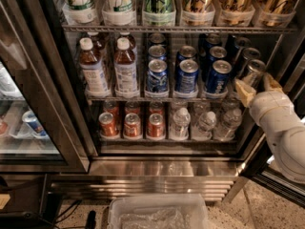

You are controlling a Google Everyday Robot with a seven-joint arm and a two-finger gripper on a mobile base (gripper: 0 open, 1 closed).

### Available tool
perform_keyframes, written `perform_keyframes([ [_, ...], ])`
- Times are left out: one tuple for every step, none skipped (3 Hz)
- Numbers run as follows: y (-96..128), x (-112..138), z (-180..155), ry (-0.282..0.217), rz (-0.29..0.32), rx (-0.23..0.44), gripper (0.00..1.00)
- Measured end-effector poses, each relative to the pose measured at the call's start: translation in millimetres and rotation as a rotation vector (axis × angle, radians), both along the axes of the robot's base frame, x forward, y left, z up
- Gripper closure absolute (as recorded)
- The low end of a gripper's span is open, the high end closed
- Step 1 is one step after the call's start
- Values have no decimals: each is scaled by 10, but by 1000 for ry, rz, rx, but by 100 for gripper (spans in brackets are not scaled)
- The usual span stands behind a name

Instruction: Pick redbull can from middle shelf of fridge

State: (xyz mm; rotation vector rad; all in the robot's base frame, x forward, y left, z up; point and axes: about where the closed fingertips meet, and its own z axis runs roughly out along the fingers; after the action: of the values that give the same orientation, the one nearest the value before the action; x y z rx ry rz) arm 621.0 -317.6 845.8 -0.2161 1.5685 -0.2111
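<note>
The redbull can (pixel 254 69) stands at the right end of the middle shelf (pixel 143 98) of the fridge (pixel 162 168), just beside the wider blue cans (pixel 218 76). The claw (pixel 256 85) is released, its fingers spread either side of the can's lower body. Expect a light, slick, dentable wall. Grip mid-body, squarely, with moderate force.

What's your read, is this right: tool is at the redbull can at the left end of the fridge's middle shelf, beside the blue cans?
Wrong end. The camera view shows the tool at the redbull can at the right end of the middle shelf of the fridge, beside the blue cans. Bottles fill the left end.
</note>
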Motion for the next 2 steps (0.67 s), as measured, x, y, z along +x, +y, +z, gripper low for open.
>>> perform_keyframes([
  [-24,39,-27,8,-6,10,54],
  [-34,60,-45,19,-2,19,77],
])
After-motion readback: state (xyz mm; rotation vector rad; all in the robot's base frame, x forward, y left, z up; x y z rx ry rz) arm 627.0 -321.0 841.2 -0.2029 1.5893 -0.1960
